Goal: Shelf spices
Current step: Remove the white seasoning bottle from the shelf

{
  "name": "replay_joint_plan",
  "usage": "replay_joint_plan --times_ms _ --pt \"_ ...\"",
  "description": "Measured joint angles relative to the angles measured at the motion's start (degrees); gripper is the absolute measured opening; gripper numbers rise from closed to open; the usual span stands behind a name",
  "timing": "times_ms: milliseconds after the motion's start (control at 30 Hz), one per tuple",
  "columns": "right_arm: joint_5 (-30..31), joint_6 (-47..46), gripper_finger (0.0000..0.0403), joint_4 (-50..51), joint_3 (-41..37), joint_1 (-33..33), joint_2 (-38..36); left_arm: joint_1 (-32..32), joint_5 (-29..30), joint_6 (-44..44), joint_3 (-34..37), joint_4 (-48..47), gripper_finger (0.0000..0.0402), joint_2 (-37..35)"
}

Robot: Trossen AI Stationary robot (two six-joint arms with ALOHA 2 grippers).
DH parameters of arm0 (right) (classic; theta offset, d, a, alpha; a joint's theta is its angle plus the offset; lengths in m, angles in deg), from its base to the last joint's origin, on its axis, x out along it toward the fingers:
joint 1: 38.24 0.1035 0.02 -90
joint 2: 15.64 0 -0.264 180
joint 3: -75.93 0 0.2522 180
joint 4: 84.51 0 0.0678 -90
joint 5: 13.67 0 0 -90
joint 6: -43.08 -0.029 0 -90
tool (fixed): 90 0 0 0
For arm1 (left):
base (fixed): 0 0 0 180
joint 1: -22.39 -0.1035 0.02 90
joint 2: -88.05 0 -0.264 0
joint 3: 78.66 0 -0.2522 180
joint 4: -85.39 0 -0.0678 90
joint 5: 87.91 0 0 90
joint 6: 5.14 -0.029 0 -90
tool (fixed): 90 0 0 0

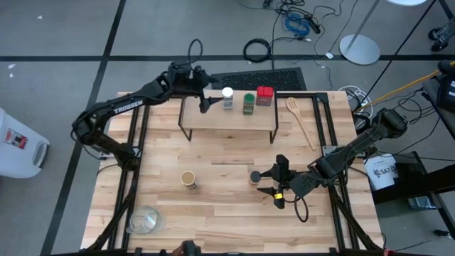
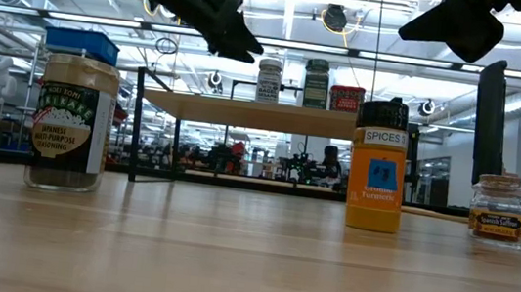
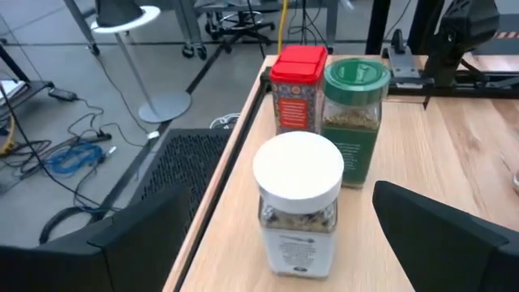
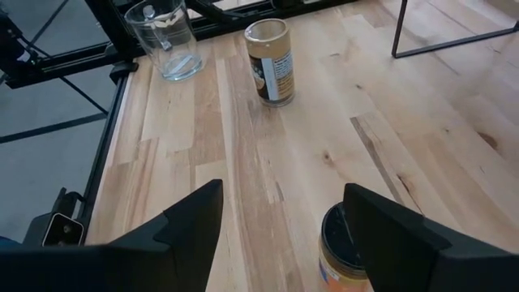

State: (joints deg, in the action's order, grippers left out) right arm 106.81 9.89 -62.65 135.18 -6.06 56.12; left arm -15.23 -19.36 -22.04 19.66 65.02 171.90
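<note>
On the shelf point(image 1: 227, 119) stand a white-lid jar point(image 3: 298, 203), a green-lid jar point(image 3: 354, 122) and a red tin point(image 3: 298, 89), in a row on their bases. My left gripper point(image 3: 281, 193) is open at the shelf's left end. Its fingers are just left of the white-lid jar point(image 1: 227, 96), reaching toward it. On the table stand a black-lid jar point(image 1: 254, 176), a tan-lid jar point(image 1: 188, 179) and a small cork-topped jar point(image 2: 499, 208). My right gripper point(image 1: 266, 181) hangs partly open above the table, just right of the black-lid jar point(image 4: 340, 247) and higher than it.
A wooden spoon point(image 1: 302, 121) lies right of the shelf. A clear glass container point(image 1: 144, 220) sits at the near left corner. Bare tabletop lies between the shelf and the loose jars. Black frame rails point(image 1: 135, 142) run along the table's sides.
</note>
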Motion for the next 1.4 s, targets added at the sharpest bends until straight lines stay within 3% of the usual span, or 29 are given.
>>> replay_joint_plan --times_ms 1000,1400 --pt "1.2 1.3 0.0242 0.1 0.0 0.0 0.0 0.6 -7.0 0.0 0.0 6.3 0.0396 7.4" --pt "1.3 1.5 0.0242 0.1 0.0 0.0 0.0 2.9 -6.8 -0.3 0.0 8.4 0.0314 7.4"
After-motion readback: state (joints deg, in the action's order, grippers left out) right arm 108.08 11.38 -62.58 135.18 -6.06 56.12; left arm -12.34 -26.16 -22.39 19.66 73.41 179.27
